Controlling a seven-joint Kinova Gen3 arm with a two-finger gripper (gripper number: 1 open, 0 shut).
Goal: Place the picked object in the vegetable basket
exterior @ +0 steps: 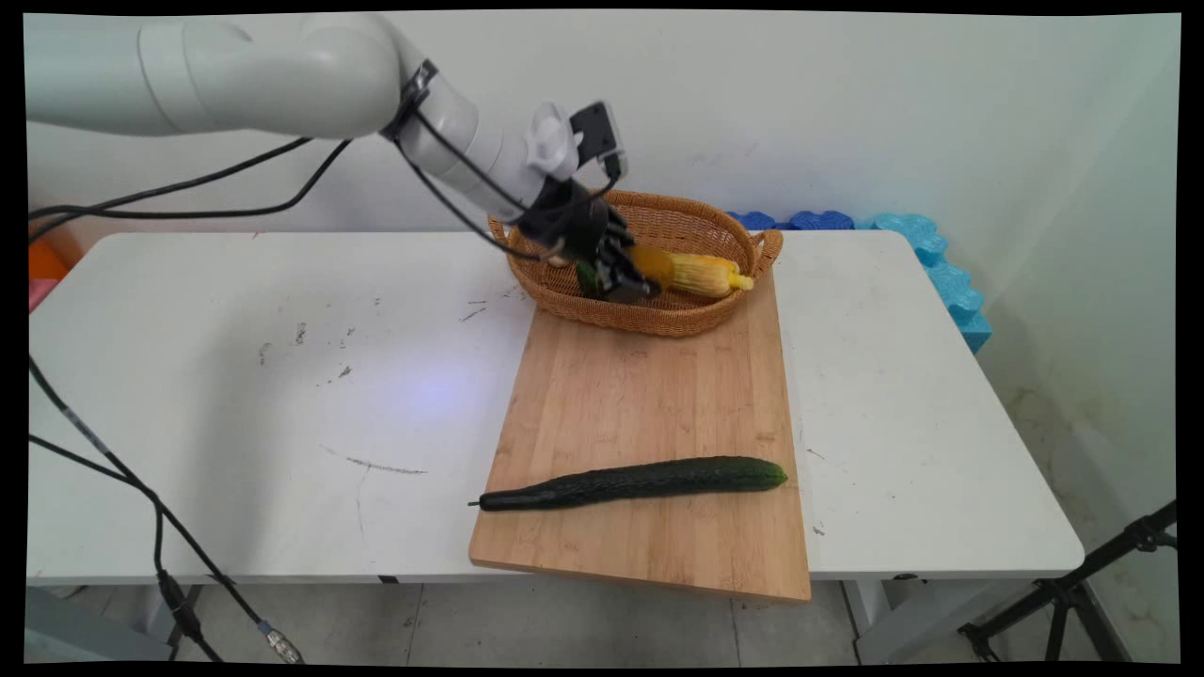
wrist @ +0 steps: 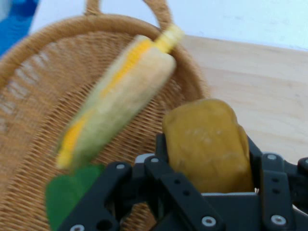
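Note:
My gripper (exterior: 638,278) reaches into the wicker basket (exterior: 574,299) at the far end of the wooden cutting board (exterior: 649,395). It is shut on a yellow-brown lump (exterior: 654,266), which in the hand view sits between the two fingers as a rounded ochre lump (wrist: 207,144) well above the basket (wrist: 38,86) floor. An ear of corn (exterior: 707,275) in its pale husk lies in the basket just right of the lump; the corn (wrist: 120,101) slants across the hand view. A green piece (wrist: 67,195) lies under the linkage on the left.
A long dark green cucumber (exterior: 640,481) lies across the near end of the board. Blue foam pieces (exterior: 931,254) line the table's far right corner. Black cables hang over the table's left side. A black stand (exterior: 1082,592) is on the floor at right.

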